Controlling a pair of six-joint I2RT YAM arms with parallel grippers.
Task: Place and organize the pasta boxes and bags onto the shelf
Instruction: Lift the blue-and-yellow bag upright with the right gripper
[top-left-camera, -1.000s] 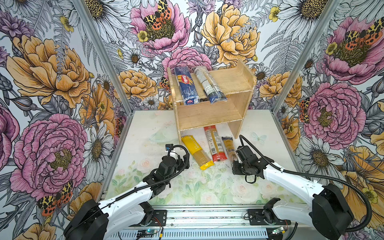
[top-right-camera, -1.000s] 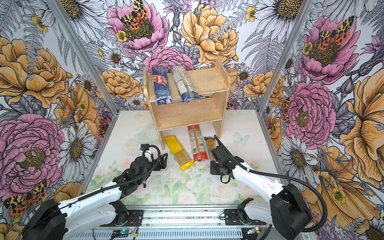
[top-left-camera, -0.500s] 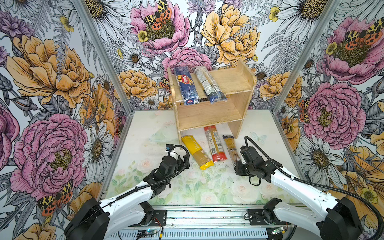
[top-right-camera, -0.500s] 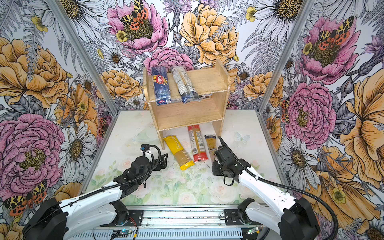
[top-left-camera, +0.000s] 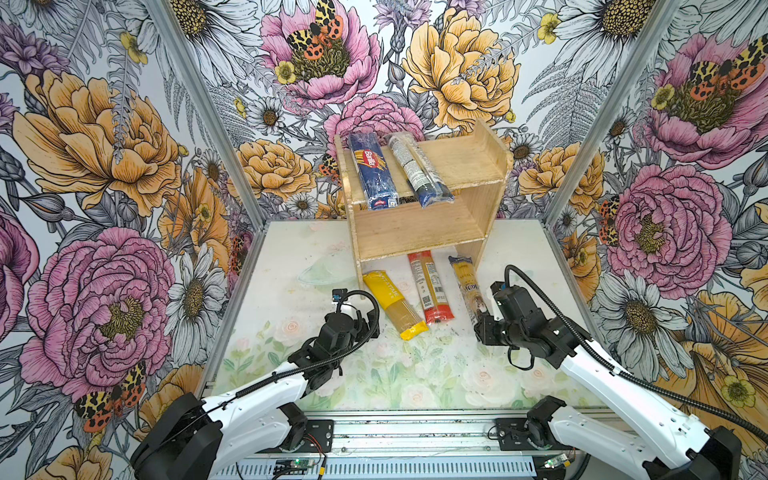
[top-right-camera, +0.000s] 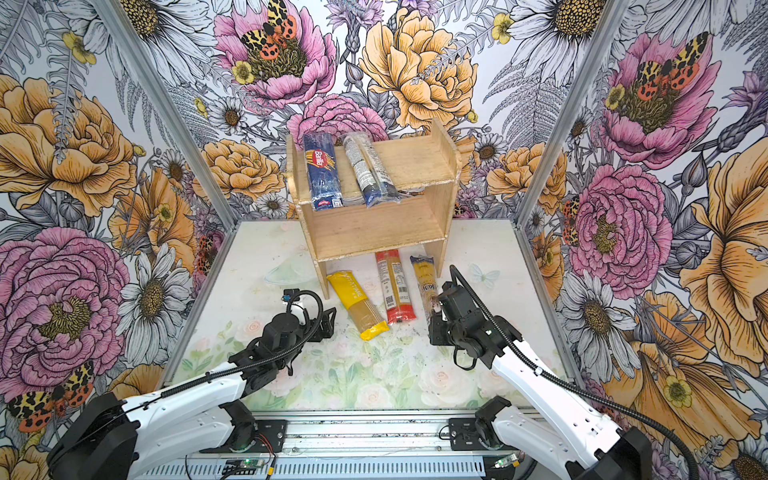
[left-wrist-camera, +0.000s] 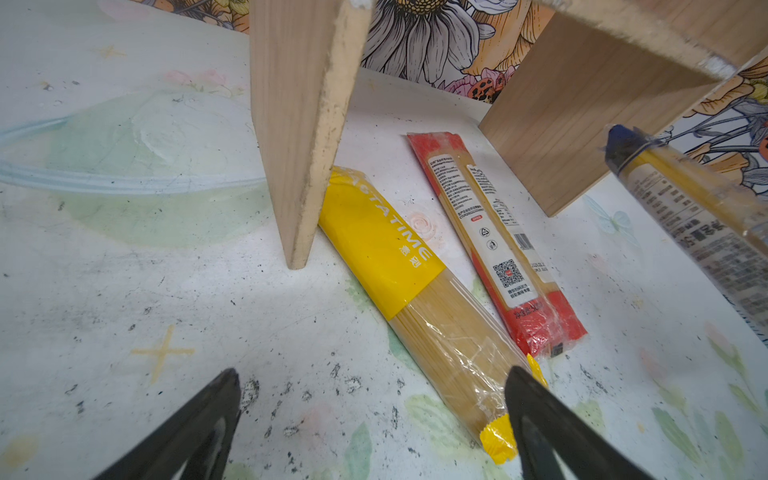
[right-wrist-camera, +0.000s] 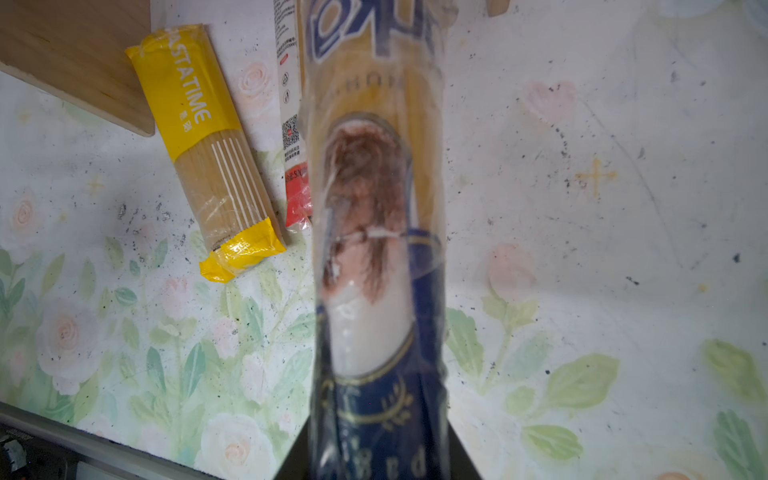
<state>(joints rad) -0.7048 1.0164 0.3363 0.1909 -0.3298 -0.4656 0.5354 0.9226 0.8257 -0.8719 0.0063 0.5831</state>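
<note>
The wooden shelf (top-left-camera: 419, 224) stands at the back of the table. On its top tier lie the dark blue Barilla pack (top-left-camera: 372, 174) and a clear pack with a white label (top-left-camera: 417, 170). On the table in front lie the yellow-ended pack (top-left-camera: 392, 303) (left-wrist-camera: 399, 266) and the red-ended pack (top-left-camera: 430, 286) (left-wrist-camera: 490, 232). My right gripper (top-left-camera: 482, 322) (right-wrist-camera: 378, 449) is shut on the near end of the yellow-and-blue pack (top-left-camera: 467, 282) (right-wrist-camera: 374, 249), which is raised and points at the shelf. My left gripper (top-left-camera: 365, 322) (left-wrist-camera: 374, 374) stands open, and one finger is beside the yellow-ended pack's near end.
Floral walls close in the table on three sides. A metal rail (top-left-camera: 415, 436) runs along the front edge. The shelf's left side panel (left-wrist-camera: 299, 124) stands on the table just beyond my left gripper, touching the yellow-ended pack.
My right gripper has risen with the yellow-and-blue pack, lifting it so its far end sits nearer the shelf. The left arm has not moved.
</note>
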